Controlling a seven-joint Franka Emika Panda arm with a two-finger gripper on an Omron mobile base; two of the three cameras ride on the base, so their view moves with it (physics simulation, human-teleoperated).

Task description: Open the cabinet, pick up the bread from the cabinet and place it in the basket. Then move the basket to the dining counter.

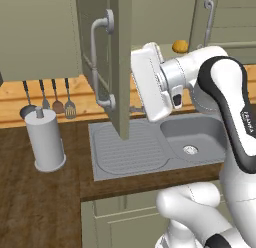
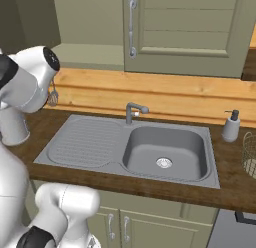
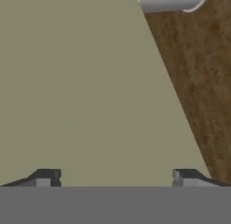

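The claw is standing spread wide, its dark fingertips facing the plain olive-grey cabinet door, which is hanging open edge-on above the grey sink. The small round golden-orange bread bun is sitting inside the cabinet. The brass-coloured wire-mesh basket is resting on the dark wood worktop, beside the white soap dispenser.
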